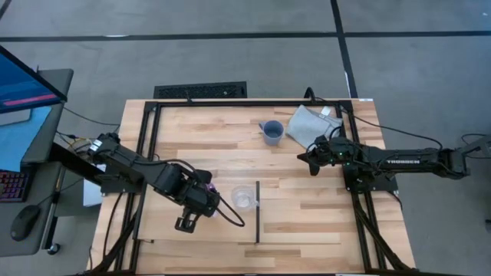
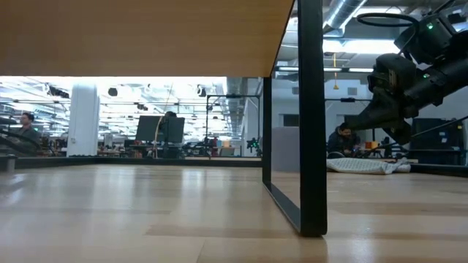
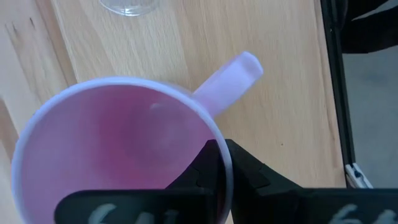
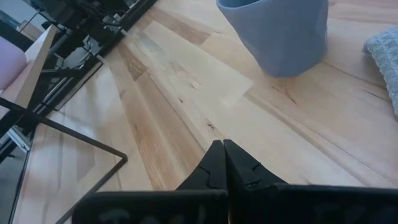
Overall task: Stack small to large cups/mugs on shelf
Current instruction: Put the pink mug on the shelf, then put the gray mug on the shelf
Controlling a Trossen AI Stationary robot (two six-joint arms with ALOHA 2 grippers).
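Observation:
The pink-purple mug (image 3: 118,155) is at my left gripper (image 3: 225,163), which is shut on its rim. In the high view the mug (image 1: 207,182) shows just beyond the gripper (image 1: 201,193), above the pale shelf board (image 1: 299,211) and left of the clear cup (image 1: 242,198). The clear cup stands upright on the board beside the black strip (image 1: 258,211). The blue-grey mug (image 1: 271,132) stands upright on the tabletop at the far side. My right gripper (image 1: 308,159) is shut and empty to its right, and the mug also shows in the right wrist view (image 4: 280,31). My left gripper holds the pink-purple mug by its rim (image 3: 227,148), next to where the handle (image 3: 230,78) joins. One finger is inside the mug and one outside, coming from above and pointing down. The mug is upright, mouth up. I cannot tell whether its base rests on the board.
A grey cloth (image 1: 311,123) lies at the far right, beside the blue-grey mug. A black metal frame (image 1: 146,153) runs around the table, and one of its posts (image 2: 311,117) stands under the shelf's underside (image 2: 139,36). People sit in the room behind.

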